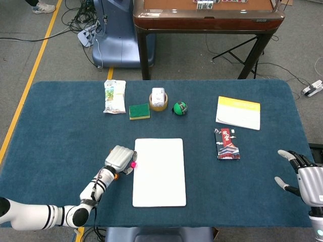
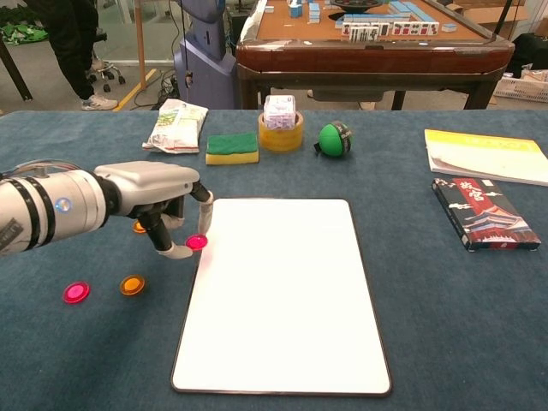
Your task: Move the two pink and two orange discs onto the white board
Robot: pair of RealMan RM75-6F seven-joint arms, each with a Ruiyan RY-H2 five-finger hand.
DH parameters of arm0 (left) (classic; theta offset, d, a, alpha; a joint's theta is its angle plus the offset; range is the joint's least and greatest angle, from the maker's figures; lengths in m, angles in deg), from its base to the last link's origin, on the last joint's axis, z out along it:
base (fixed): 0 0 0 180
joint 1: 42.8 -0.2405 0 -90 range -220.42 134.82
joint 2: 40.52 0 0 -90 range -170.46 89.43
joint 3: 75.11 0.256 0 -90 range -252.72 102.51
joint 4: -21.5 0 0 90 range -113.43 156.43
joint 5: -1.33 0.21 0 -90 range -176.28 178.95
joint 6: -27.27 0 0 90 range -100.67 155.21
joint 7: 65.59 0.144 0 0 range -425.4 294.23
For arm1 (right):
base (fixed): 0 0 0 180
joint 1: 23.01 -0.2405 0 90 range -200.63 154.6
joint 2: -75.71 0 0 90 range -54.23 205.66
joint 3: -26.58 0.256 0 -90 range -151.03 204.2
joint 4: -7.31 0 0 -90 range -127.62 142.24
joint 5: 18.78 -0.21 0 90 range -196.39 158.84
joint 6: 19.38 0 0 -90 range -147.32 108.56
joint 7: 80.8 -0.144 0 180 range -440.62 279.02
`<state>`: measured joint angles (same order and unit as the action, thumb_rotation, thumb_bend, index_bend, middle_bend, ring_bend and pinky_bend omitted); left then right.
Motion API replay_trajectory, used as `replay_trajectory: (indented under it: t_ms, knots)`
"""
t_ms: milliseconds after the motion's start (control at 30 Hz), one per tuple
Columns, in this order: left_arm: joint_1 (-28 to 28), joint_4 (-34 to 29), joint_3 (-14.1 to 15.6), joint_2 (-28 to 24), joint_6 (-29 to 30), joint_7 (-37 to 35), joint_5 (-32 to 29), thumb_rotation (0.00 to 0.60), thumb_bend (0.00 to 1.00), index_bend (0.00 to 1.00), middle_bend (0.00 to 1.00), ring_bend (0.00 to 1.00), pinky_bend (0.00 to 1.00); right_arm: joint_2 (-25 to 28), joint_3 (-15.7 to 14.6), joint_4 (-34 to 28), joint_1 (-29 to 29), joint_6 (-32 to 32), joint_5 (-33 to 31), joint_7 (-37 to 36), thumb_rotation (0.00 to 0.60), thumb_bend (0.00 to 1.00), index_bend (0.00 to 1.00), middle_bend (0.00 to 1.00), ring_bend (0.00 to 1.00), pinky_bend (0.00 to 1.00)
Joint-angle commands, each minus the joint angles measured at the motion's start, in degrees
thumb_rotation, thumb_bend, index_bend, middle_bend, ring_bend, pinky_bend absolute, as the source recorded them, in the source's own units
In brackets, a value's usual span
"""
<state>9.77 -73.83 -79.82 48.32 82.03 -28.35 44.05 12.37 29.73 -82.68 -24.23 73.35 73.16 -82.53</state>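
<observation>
My left hand (image 2: 158, 199) pinches a pink disc (image 2: 197, 242) between thumb and a finger, right at the left edge of the white board (image 2: 282, 291). Behind the hand an orange disc (image 2: 139, 227) peeks out on the cloth. A second orange disc (image 2: 132, 284) and a second pink disc (image 2: 76, 292) lie on the cloth nearer the front left. From the head view, the left hand (image 1: 120, 159) holds the pink disc (image 1: 133, 164) beside the board (image 1: 159, 174). My right hand (image 1: 305, 176) rests open at the table's right edge, holding nothing.
Along the back stand a snack bag (image 2: 175, 125), a green-yellow sponge (image 2: 232, 147), a tape roll with a small box in it (image 2: 281, 128) and a green ball (image 2: 335, 139). A yellow-white booklet (image 2: 484, 155) and a dark box (image 2: 484, 212) lie at the right.
</observation>
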Motion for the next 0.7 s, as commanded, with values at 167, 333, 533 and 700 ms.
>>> replay_trajectory:
  t_ms: [167,333,533,700]
  knots:
    - [0.5,-4.0,1.0,0.9,2.3,2.3,2.3,0.6,0.33,0.58,1.0,1.0,1.0,1.1,-1.3,-0.2,0.9,1.4,2.4,-1.7,0.6,0.0,0.26,0.31,0.34,0.63]
    - [0.8,-4.7,1.5,1.3,2.4,3.1,2.2,0.6,0.33,0.57,1.0,1.0,1.0,1.6,-2.1,-0.4,1.6,2.8,3.9,-2.1,0.6,0.0,0.26,0.31,0.34,0.63]
    - [0.7,-5.8,2.2,0.6,1.9,2.8,1.4,0.6,0.33,0.56,1.0,1.0,1.0,1.9,-2.7,-0.5,2.3,4.0,5.3,-2.0,0.6,0.0,0.26,0.31,0.34,0.63]
    - [0.3,-6.9,3.2,-0.2,2.1,2.7,2.3,0.6,0.33,0.56,1.0,1.0,1.0,1.9,-3.6,-0.3,2.9,5.5,7.6,-1.9,0.6,0.0,0.26,0.31,0.34,0.63]
